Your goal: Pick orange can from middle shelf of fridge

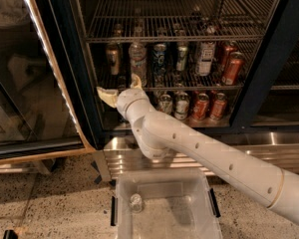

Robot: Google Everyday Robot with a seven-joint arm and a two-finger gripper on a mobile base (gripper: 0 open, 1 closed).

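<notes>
No lettering can be read anywhere in the fridge.

The drinks on the middle shelf carry printed wrappers, but none resolves into words. The orange can shows only a dull copper face. The clear bottle has a pale band, and the white-labelled bottle has dark marks too small to make out. The red cans and the cans on the level below show blurred patches of colour. The white arm and its pincer bear no marking; the pincer hangs with fingers spread just in front of the middle shelf's left end, below the orange can. The clear bin on the floor is unmarked too.
</notes>
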